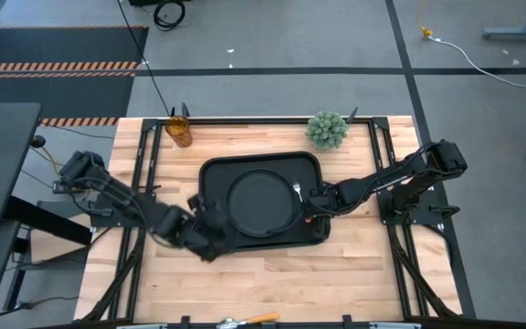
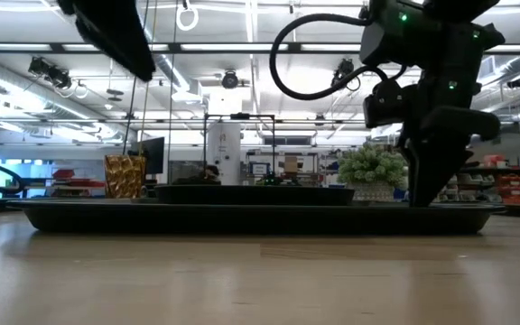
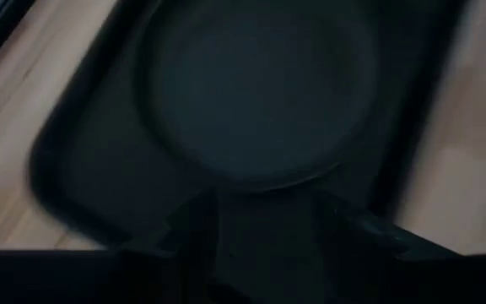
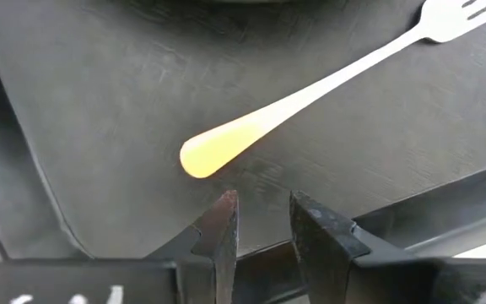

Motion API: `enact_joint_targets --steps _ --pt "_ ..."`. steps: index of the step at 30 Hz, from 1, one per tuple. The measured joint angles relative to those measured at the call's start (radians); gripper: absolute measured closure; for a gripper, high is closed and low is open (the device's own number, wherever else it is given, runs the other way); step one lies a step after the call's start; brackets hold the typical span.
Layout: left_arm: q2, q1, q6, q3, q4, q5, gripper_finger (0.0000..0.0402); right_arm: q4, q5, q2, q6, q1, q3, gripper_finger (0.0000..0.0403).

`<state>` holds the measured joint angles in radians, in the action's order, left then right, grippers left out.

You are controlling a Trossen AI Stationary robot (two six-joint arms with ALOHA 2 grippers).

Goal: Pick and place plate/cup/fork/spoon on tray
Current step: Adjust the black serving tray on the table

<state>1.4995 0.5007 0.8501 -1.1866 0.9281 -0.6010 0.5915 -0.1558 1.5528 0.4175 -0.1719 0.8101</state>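
The black tray (image 1: 210, 174) lies mid-table with the round black plate (image 1: 261, 203) on it. The fork (image 4: 310, 93) lies flat on the tray floor to the right of the plate, its orange handle end toward my right gripper (image 4: 264, 221). That gripper is slightly open and empty, just short of the handle. My left gripper (image 3: 264, 224) is open and empty over the tray's near left corner, facing the plate (image 3: 260, 93). The amber cup (image 1: 180, 131) stands on the table at the far left. An orange-handled tool lies at the table's near edge.
A spiky green plant (image 1: 327, 130) stands on the table beyond the tray's far right corner. Bare wood lies between the tray and the near edge. In the low view the tray (image 2: 260, 217) spans the middle, with the cup (image 2: 125, 176) on the left.
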Motion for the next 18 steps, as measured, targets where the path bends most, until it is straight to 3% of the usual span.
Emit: enact_joint_targets --steps 6,18 --pt "0.008 0.118 -0.035 0.0 -0.172 -0.089 0.021 -0.002 0.0 0.0 0.024 -0.02 0.0 0.0288" --pt "-0.002 0.262 -0.036 0.0 -0.192 -0.255 0.021 -0.032 -0.034 0.0 0.024 -0.07 0.0 0.0288"
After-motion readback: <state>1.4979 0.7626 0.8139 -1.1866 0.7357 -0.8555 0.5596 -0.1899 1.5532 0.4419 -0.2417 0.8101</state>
